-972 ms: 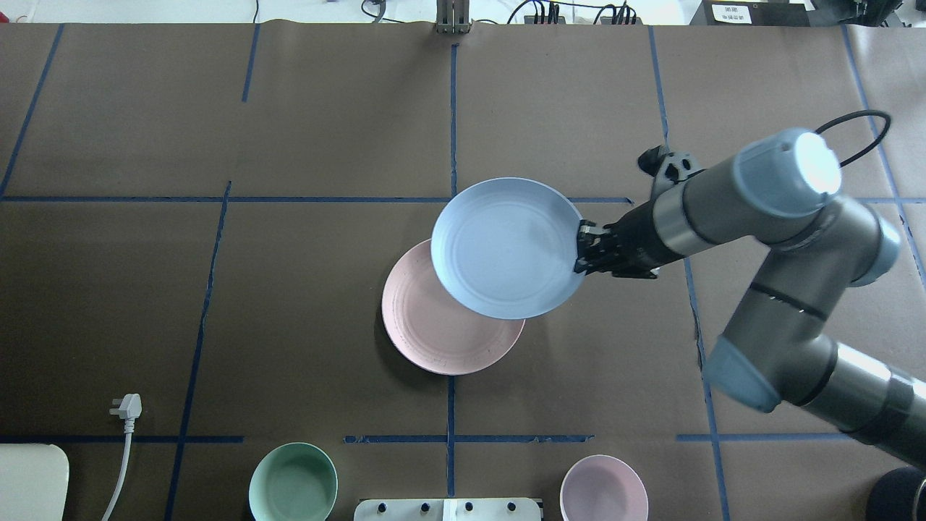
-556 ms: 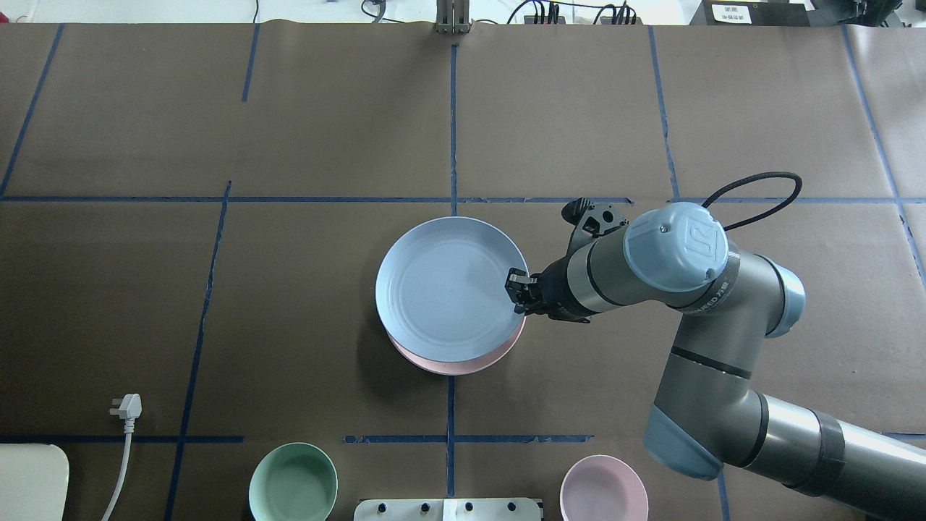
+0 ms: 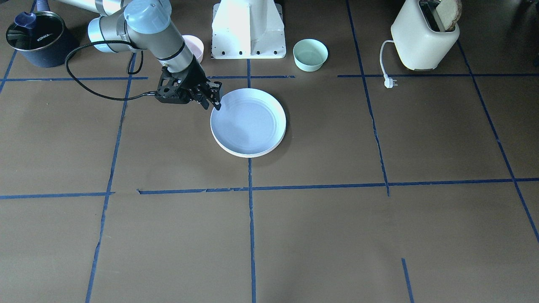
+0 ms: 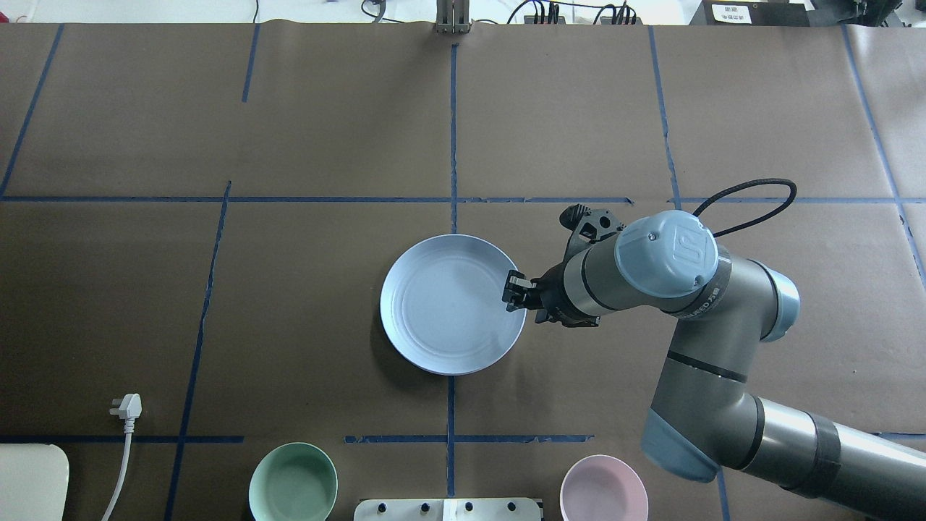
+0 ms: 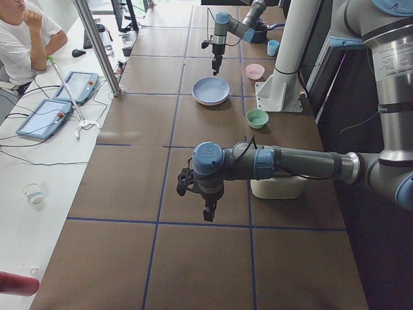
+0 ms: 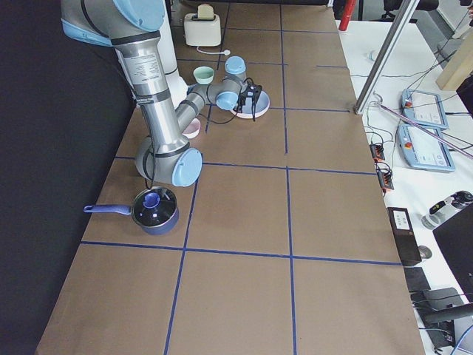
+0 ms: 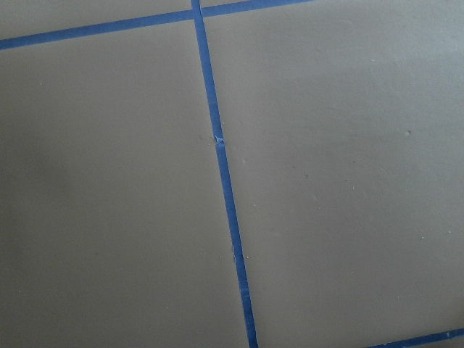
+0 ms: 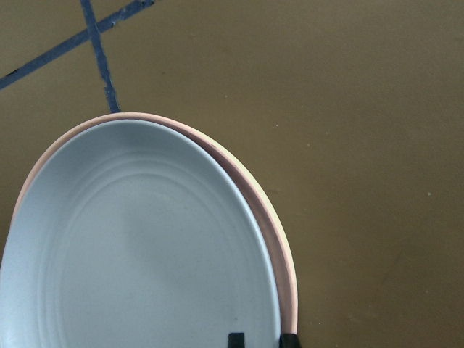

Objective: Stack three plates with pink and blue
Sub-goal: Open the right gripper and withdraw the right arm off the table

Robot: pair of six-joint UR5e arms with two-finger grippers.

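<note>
Compared with a second ago, when it was hanging off-centre above pink, blue (image 4: 452, 304) is now sitting nested on pink (image 8: 275, 246), out on the table (image 4: 217, 108) straight in front of the base (image 3: 248, 25). The right fingers (image 8: 235, 338) are straddling its rim on the robot's right side, one tip inside and one outside, and they are letting go. The left fingers (image 5: 206, 212) are hanging over the table far from the base, and I cannot tell whether they are open or closed. Stacking is looking almost finished, with freeing the rim and backing off remaining. Pale layered rims are showing under blue from the front, yet whether a cream plate is lying beneath pink is unclear. Being round, blue is offering no long axis. It is lying flat, hollow upward, leaving a thin pink crescent by the right fingers.
</note>
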